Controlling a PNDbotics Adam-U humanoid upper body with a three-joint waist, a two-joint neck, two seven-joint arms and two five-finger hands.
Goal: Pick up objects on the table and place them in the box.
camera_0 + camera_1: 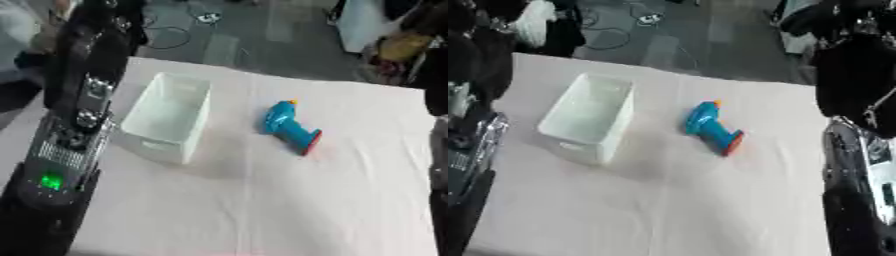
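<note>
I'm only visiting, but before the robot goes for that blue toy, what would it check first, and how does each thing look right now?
1. Blue toy drill lies free on the white tablecloth, nothing on top: ok.
2. White box is upright, opening up: ok.
3. Box interior looks bare: ok.
4. Toy and box are apart, bare cloth between them: ok.
5. Hands ready: cannot tell; only dark arms show at the sides.

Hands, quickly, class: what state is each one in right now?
Left hand: cannot tell; only the dark arm shows at the left side.
Right hand: cannot tell; only part of the dark arm shows at the right edge.
</note>
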